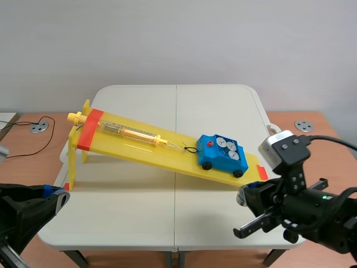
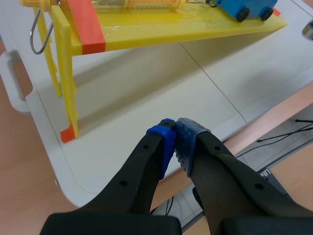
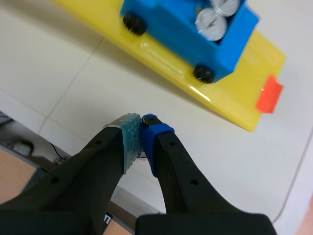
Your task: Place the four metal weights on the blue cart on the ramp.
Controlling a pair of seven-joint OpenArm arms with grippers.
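Not yet done, and the right gripper (image 3: 141,125) (clenched on the fourth weight, unlike the empty left gripper (image 2: 174,126)) could bump weights (image 3: 209,23) off the cart (image 1: 222,159).

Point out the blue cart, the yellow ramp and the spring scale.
blue cart (image 1: 220,161): scene view, its near side wall.
yellow ramp (image 1: 139,149): scene view, bare deck.
spring scale (image 1: 131,133): scene view, middle of its clear tube.

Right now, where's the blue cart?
Scene view, right of centre: the blue cart sits near the low end of the yellow ramp, ahead of the right gripper.
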